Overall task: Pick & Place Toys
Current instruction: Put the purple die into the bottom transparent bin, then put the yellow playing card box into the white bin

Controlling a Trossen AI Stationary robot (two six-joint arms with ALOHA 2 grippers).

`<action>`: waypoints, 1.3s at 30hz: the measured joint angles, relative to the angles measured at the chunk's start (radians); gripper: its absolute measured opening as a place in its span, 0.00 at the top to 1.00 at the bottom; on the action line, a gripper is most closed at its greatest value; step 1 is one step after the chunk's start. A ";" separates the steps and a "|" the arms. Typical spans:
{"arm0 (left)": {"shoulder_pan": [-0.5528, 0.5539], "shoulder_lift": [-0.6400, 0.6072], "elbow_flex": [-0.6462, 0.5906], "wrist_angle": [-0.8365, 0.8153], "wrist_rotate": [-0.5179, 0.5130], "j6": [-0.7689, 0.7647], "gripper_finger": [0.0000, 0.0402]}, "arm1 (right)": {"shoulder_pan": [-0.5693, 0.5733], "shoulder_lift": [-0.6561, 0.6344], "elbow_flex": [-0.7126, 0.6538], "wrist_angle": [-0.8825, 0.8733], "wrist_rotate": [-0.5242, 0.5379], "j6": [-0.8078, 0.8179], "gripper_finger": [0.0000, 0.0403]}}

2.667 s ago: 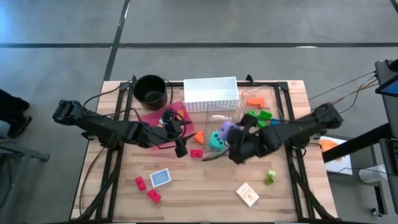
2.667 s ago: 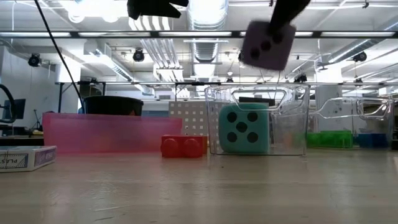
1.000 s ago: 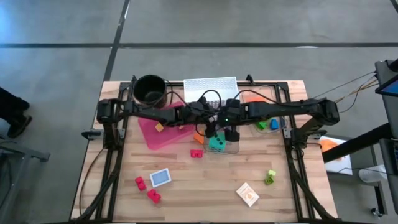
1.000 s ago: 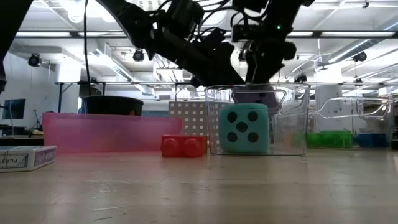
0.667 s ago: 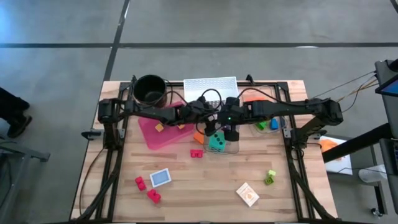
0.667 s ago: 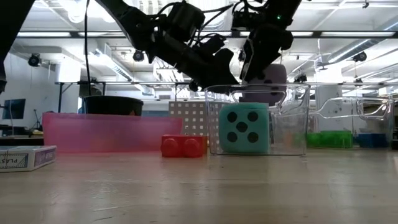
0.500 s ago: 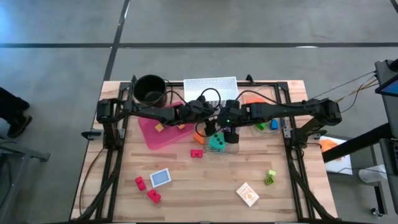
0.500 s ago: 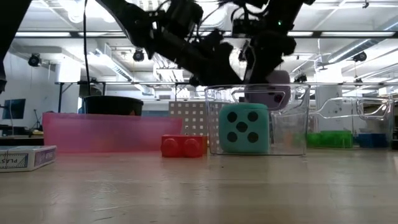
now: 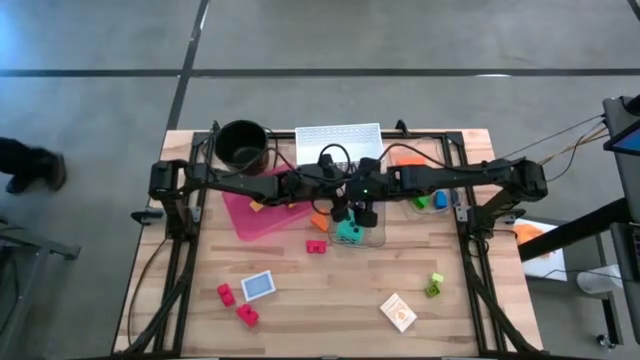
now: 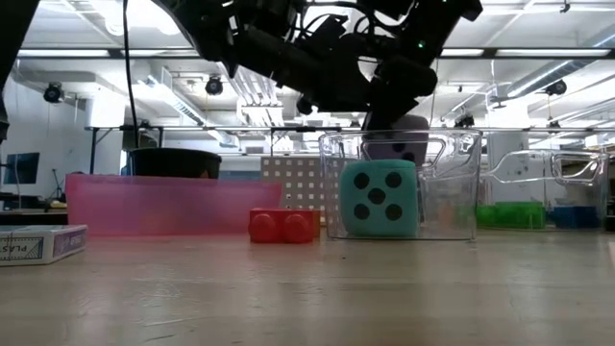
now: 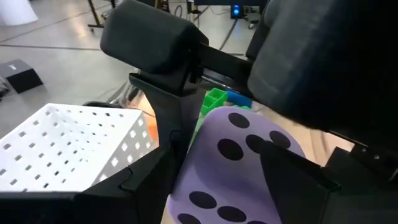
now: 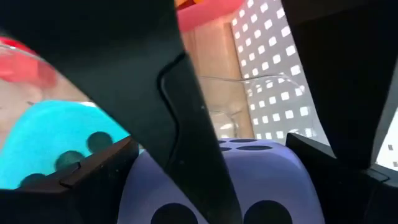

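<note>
The purple dotted die (image 10: 399,139) hangs at the rim of a clear plastic box (image 10: 452,183), above the teal dotted die (image 10: 378,199) that rests on the box's floor. Both arms meet over the box. My left gripper (image 9: 343,205) comes from the table's left and my right gripper (image 9: 367,210) from its right. The right one holds the purple die, which the grippers hide in the high view. It fills the left wrist view (image 11: 236,162) and the right wrist view (image 12: 249,174). Other bricks and cards lie loose on the table. My left gripper is part open at the purple die, not holding it. The die is clear of the box floor and a little tilted. My right gripper pinches the same die between its two fingers (image 12: 93,168) on its side faces (image 12: 140,180), coming from above. A finger of the left gripper (image 12: 186,124) crosses in front of it.
The pink tray (image 9: 250,215), black pot (image 9: 242,143) and white perforated basket (image 9: 338,143) stand at the far left and middle. Red bricks (image 9: 316,246) (image 9: 235,305), a blue card (image 9: 258,285), a tan card (image 9: 398,312) and a green brick (image 9: 434,285) lie nearer.
Both grippers have come together over the clear box. The purple die between them has come down from above the box and now sits at rim height, slightly tilted.
</note>
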 joint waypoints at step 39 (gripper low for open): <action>0.066 -0.100 -0.001 -0.339 -0.048 -0.031 0.40 | 0.016 -0.108 0.010 -0.093 -0.052 -0.014 0.01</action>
